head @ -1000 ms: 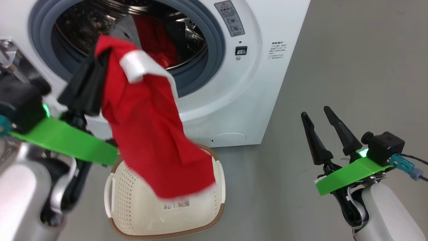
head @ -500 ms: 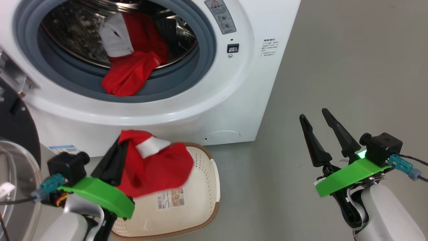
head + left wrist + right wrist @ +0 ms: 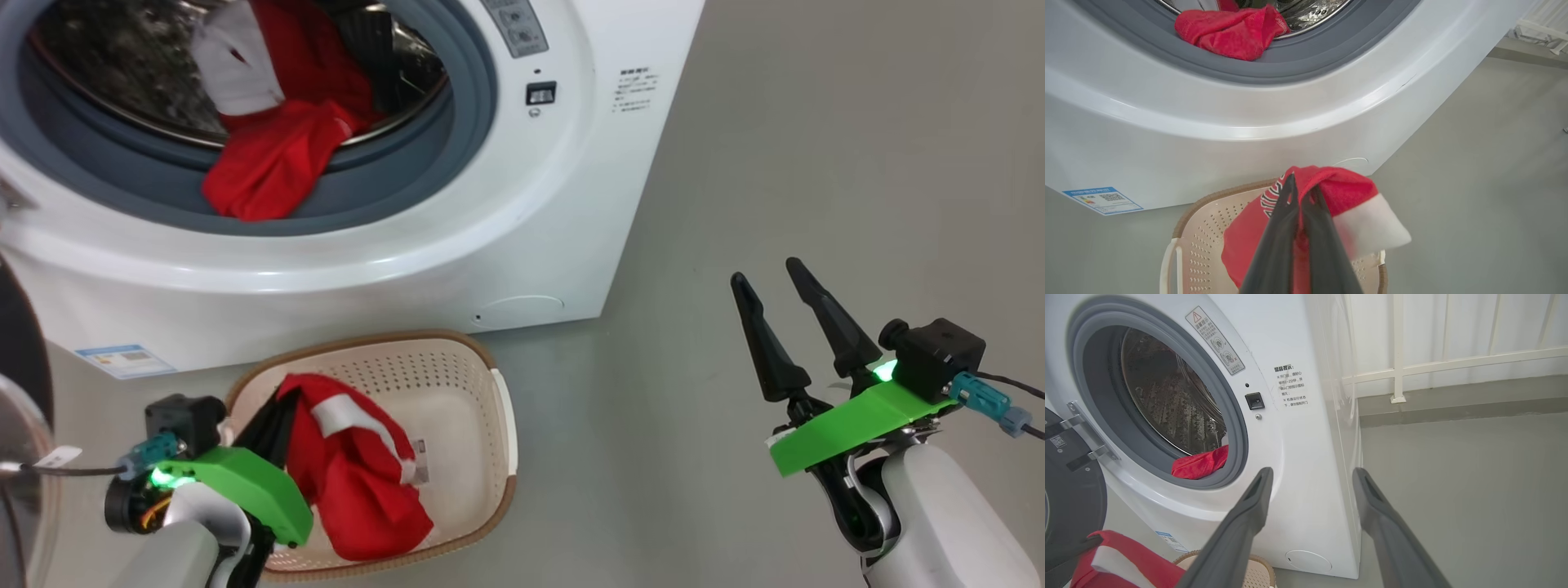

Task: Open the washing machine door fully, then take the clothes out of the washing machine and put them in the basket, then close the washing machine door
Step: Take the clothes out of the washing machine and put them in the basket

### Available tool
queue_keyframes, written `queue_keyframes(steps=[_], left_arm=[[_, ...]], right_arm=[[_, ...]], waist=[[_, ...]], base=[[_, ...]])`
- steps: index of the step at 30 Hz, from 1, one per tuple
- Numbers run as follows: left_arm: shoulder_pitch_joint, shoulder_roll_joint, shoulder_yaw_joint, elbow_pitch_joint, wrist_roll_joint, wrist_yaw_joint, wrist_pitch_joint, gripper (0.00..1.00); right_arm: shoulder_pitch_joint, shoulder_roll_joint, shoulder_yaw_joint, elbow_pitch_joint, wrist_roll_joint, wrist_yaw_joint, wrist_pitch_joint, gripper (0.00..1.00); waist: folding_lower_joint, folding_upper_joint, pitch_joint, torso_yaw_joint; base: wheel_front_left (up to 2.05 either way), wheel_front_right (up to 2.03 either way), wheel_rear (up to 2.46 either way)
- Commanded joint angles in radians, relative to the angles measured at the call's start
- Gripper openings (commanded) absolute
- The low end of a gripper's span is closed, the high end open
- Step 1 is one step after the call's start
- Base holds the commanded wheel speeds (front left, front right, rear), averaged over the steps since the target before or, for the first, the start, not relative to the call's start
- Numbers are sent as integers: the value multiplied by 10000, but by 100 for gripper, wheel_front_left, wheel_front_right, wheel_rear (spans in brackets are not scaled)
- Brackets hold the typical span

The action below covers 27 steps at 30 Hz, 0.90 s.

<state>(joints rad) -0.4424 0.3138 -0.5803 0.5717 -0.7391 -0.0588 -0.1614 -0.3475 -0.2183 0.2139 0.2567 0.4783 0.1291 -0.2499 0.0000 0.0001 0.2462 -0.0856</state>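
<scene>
Just over basket — clothes in left hand

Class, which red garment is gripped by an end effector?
The garment over the basket, pinched by the left end effector; the other clothes lie loose in the washing machine.

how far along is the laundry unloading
Done: the washing machine door stands open. In hand: the left gripper is shut on a red garment above the basket, not yet released. Left: red clothes in the drum, then closing the door. The right gripper is open, empty.
</scene>
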Motion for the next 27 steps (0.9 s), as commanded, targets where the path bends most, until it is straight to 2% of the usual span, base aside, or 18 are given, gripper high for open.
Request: queue_keyframes(steps=[1, 9, 18, 27], left_arm=[[-536, 132, 245, 441, 8, -178, -193, 0], [-1237, -464, 11, 3013, -188, -564, -456, 0], [-2011, -1034, -226, 4877, -429, -692, -510, 0], [-2648, -1202, -428, 5992, -740, -715, -428, 0]], right_arm=[[-194, 23, 160, -289, -8, 16, -118, 100], [-323, 59, 192, -377, -31, 16, -118, 100], [-503, 97, 300, -498, -20, 16, -118, 100], [-682, 176, 271, -632, -74, 16, -118, 100]], waist=[[0, -1, 206, -182], [0, -1, 617, -575], [0, -1, 1149, -1020], [0, -1, 1870, -1485]], base=[[0, 0, 0], [0, 0, 0], [0, 0, 0], [0, 0, 0]])
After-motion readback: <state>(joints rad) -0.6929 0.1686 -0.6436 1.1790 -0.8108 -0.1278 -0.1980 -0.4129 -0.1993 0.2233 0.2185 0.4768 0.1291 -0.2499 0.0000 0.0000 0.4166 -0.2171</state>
